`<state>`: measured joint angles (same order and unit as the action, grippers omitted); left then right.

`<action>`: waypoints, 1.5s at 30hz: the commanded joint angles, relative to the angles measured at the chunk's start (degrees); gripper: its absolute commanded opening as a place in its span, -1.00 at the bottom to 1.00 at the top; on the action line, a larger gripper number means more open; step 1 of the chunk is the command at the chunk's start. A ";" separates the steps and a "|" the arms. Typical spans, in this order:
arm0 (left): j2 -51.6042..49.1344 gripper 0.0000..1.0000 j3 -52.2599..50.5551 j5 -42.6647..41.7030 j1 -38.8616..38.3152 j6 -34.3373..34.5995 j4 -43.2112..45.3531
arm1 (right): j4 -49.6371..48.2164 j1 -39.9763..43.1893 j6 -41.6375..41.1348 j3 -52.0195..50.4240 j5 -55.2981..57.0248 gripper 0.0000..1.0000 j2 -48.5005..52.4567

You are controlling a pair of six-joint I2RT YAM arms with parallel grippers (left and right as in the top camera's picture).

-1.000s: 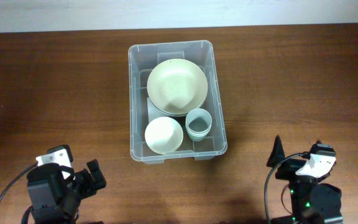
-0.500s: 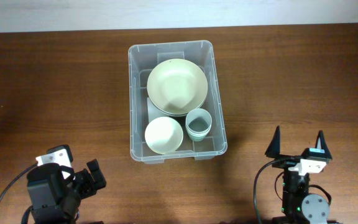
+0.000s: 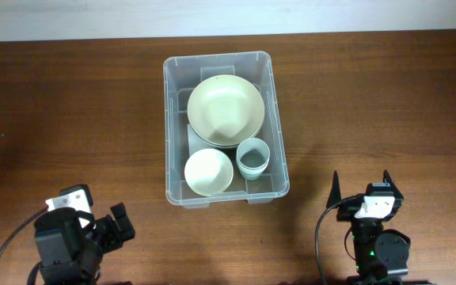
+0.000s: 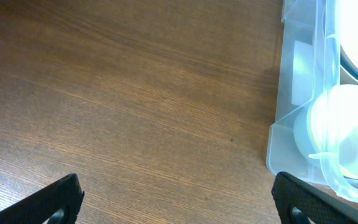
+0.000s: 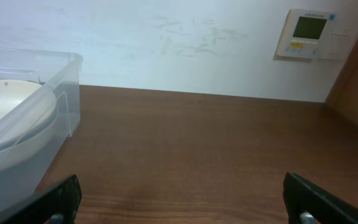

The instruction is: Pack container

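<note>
So the container (image 3: 169, 119) sits toward the table's (image 3: 70, 95) far edge, big bowl (image 3: 224, 109), small bowl (image 3: 208, 171) and cup (image 3: 252, 156) nested inside. The left gripper (image 4: 178, 200) and right gripper (image 3: 361, 190) sit wide open and empty near the near edge, probably done.

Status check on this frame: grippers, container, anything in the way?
Left gripper open, empty. Right gripper open, empty, apart from the bin. Container holds large bowl, small bowl, cup. No obstruction seen.
</note>
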<state>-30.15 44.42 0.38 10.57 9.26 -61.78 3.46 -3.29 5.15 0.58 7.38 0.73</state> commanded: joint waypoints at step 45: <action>25.14 0.99 -43.95 -5.68 -8.07 -22.67 64.35 | 0.63 0.42 0.44 -0.26 -0.94 0.98 -0.37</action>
<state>-6.17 1.61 -7.68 3.05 -10.79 3.31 3.55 -3.29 5.17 0.58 6.70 0.73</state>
